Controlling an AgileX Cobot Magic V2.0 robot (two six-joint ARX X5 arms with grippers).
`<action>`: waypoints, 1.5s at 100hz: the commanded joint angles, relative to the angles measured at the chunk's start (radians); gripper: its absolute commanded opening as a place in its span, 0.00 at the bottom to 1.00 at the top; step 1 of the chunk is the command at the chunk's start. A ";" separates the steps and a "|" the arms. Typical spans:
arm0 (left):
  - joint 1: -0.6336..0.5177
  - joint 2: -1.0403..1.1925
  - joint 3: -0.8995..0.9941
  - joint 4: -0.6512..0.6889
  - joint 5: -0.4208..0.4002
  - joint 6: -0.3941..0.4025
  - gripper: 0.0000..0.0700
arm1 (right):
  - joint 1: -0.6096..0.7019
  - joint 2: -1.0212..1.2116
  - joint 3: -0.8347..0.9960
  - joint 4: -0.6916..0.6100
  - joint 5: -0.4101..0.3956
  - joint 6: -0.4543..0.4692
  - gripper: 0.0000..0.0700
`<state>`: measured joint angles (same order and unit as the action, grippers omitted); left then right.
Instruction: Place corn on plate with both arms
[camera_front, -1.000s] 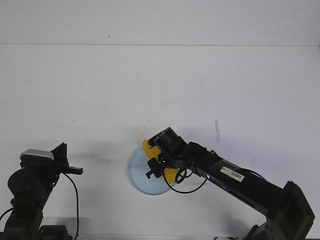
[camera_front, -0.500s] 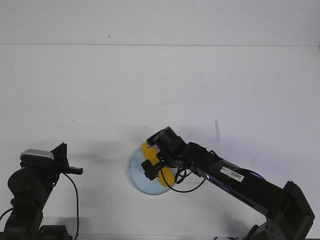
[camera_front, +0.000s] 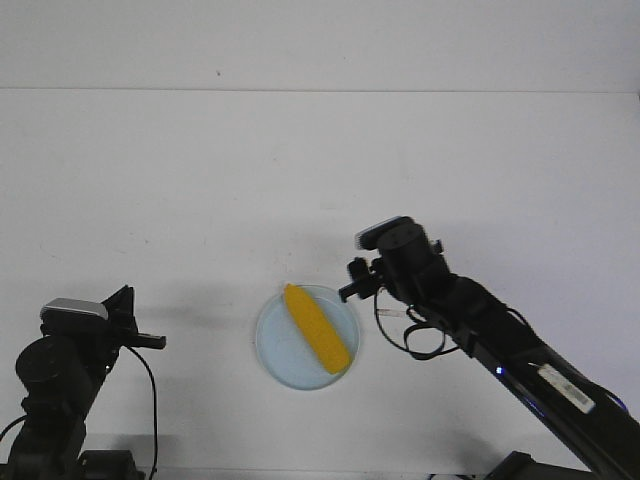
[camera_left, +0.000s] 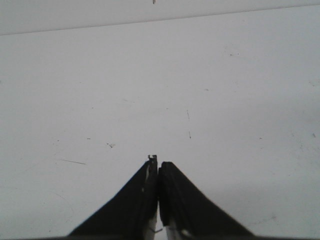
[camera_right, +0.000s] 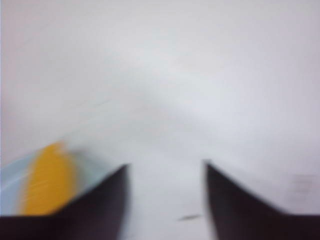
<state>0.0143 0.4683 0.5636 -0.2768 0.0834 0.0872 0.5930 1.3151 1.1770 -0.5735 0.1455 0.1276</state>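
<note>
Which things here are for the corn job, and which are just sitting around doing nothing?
For the job:
- corn, lying on the plate
- plate, pale blue, under the corn
- right end effector, open, beside the plate
- left end effector, shut, away from the plate

Just there:
- white table, with nothing else seen on it

White table (camera_front: 200, 180) lying bare all around; only the plate (camera_front: 275, 345) bearing the corn (camera_front: 317, 328) and the right gripper (camera_front: 350, 285) just beside it are occupying the near centre.
</note>
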 joint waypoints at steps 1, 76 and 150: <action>-0.003 0.001 0.009 0.009 0.002 -0.018 0.00 | -0.062 -0.043 0.016 -0.006 0.046 -0.075 0.00; -0.004 0.002 0.009 0.009 -0.065 -0.130 0.00 | -0.560 -0.570 -0.554 0.112 0.003 -0.109 0.00; -0.003 -0.001 0.009 0.016 -0.065 -0.130 0.00 | -0.560 -1.034 -0.589 0.072 -0.074 -0.129 0.00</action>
<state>0.0116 0.4679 0.5636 -0.2764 0.0227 -0.0406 0.0322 0.2817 0.5789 -0.5106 0.0715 0.0036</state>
